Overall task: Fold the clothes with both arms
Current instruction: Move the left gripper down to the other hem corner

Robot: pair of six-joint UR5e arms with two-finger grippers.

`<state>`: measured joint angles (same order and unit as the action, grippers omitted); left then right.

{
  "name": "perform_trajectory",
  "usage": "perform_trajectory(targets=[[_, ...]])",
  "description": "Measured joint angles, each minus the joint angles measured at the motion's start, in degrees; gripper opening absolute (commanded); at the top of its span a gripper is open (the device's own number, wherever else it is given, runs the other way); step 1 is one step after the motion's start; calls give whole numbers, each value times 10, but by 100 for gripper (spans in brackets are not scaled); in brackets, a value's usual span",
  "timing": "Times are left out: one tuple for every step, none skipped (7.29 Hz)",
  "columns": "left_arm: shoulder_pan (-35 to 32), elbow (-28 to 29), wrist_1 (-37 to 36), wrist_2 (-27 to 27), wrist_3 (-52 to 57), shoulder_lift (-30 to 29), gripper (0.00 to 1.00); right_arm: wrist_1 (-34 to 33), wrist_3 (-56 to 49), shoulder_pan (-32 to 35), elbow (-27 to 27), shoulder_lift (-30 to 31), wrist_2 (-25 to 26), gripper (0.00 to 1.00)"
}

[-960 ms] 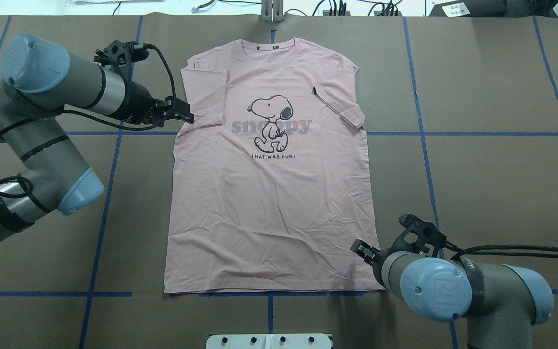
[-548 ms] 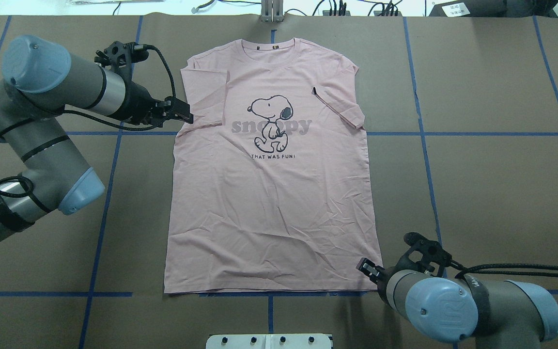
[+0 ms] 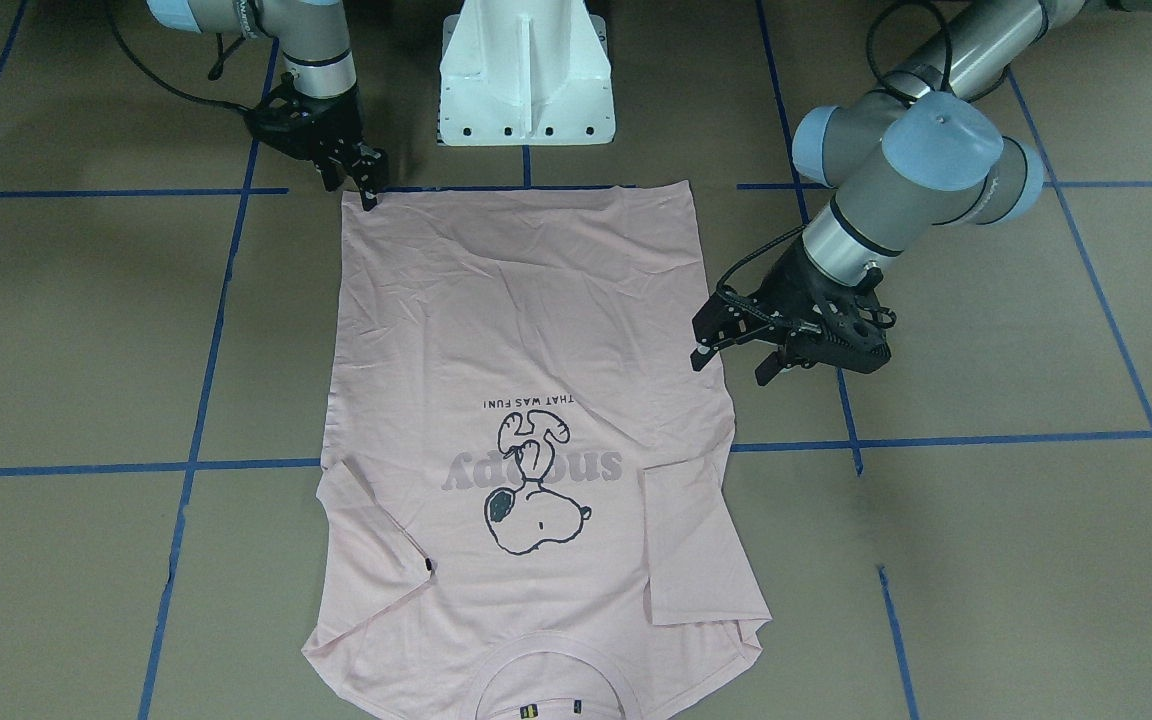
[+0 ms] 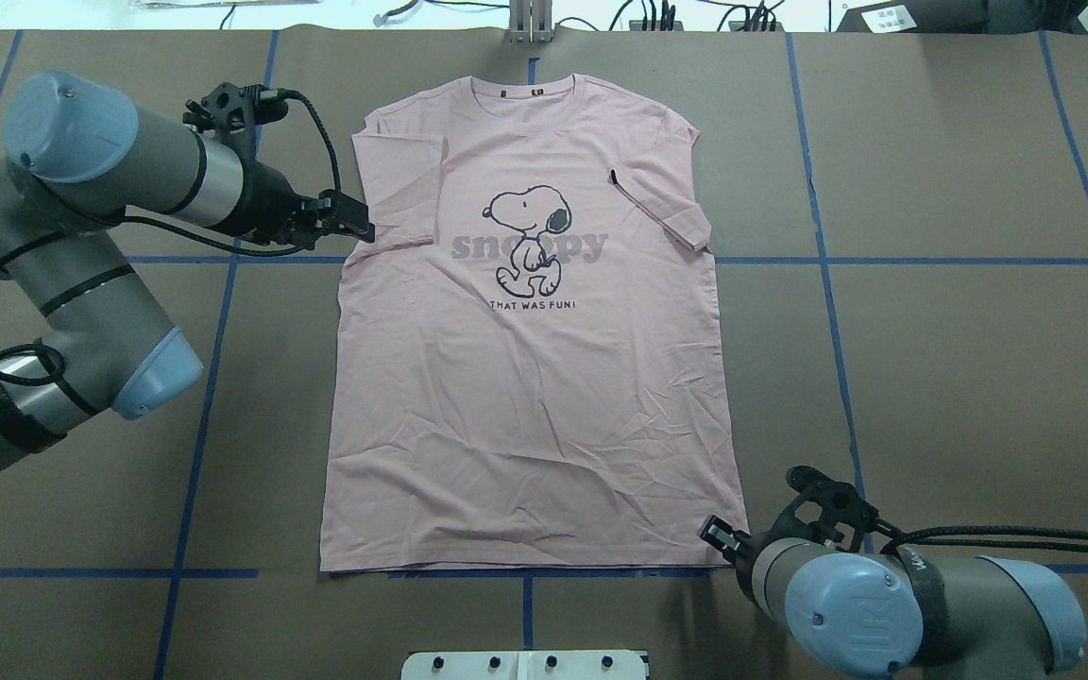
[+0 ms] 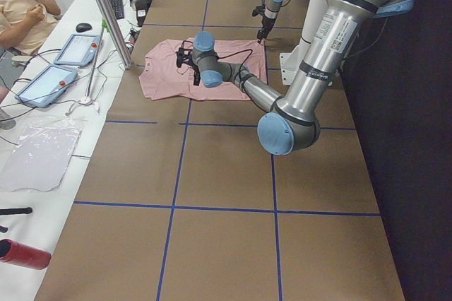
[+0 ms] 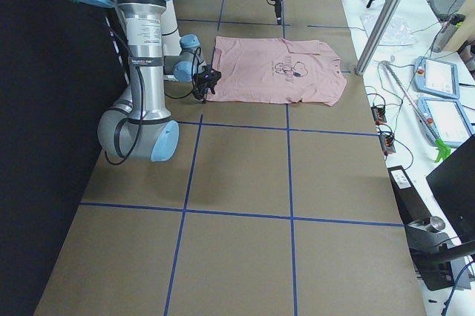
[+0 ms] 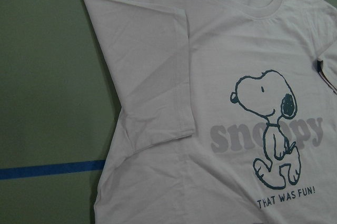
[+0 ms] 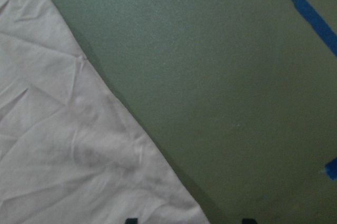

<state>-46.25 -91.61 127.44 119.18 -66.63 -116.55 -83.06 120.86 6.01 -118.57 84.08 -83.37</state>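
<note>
Watching overhead, you see the left gripper (image 4: pixel 362 229) still parked, jaws apart, at ten o'clock of the shirt (image 4: pixel 525 397) lying flat on the table (image 4: pixel 960 378). The right gripper (image 4: pixel 716 531), also spread, has slid to its five o'clock hem corner, ready to pinch.

Even, soft overhead light, faint shadows; wrist views tinted green, the right one slightly blurred
</note>
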Motion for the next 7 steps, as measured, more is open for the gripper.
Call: perform_trajectory(targets=[[0,0,0,0,0,0,88,0,0,-1,1,0,0,0],[0,0,0,0,0,0,88,-1,0,-1,2,0,0,0],[0,0,0,0,0,0,88,-1,0,-1,1,2,0,0],[0,0,0,0,0,0,88,-1,-1,-1,0,3,0,0],[0,-1,0,0,-1,0,88,-1,-1,-1,-2,3,0,0],[1,-11,-1,-1,-23,3,88,-1,-3,-1,-7,2,-1,0],[16,-42,-5,-8,-74,18,87,-2,-4,0,-16,2,-3,0]])
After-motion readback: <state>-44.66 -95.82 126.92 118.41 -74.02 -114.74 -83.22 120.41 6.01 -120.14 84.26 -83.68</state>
